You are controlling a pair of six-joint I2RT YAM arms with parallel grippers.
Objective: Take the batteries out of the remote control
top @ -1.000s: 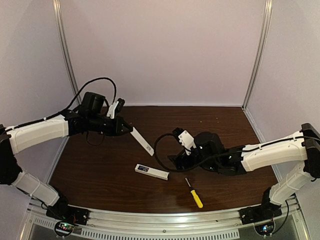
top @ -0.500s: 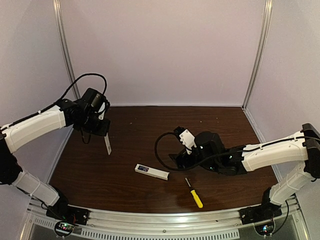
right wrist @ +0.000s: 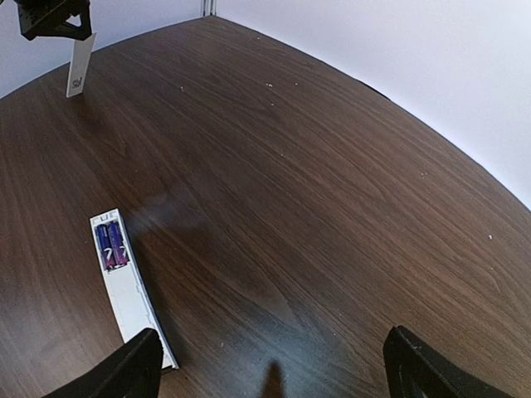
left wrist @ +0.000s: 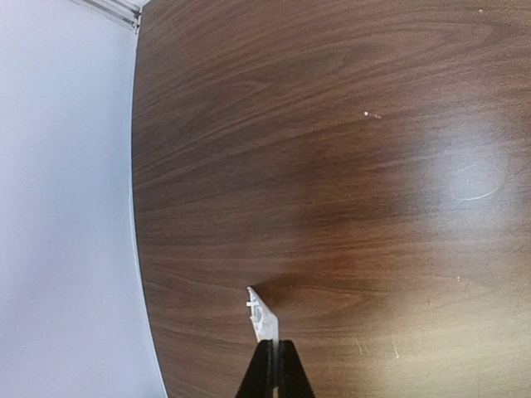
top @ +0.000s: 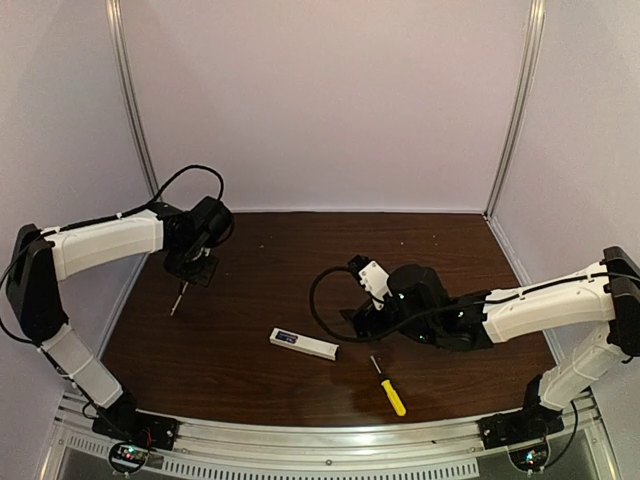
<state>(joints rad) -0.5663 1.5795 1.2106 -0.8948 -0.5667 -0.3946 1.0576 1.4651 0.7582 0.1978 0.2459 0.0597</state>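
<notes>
– Top external first: near the remote control (top: 304,344)?
– Yellow-handled screwdriver (top: 390,388) to its right, apart. Lies flat mid-desk (top: 250,250), two batteries (right wrist: 110,245) seated in one end.
– Surface, room?
– Smooth dark wood grain; pale lilac walls, metal corner posts.
– Claws?
– Left claw (left wrist: 274,369) pinched on thin white cover (left wrist: 261,317); right claw (right wrist: 278,373) spread wide, holding nothing.

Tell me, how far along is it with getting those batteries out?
Done: the cover is off the remote, so its compartment lies open. In hand: the left gripper, shut, holds that cover at the table's far left side. Left: both batteries sit in the remote, and the right gripper hovers open and empty near it.
</notes>
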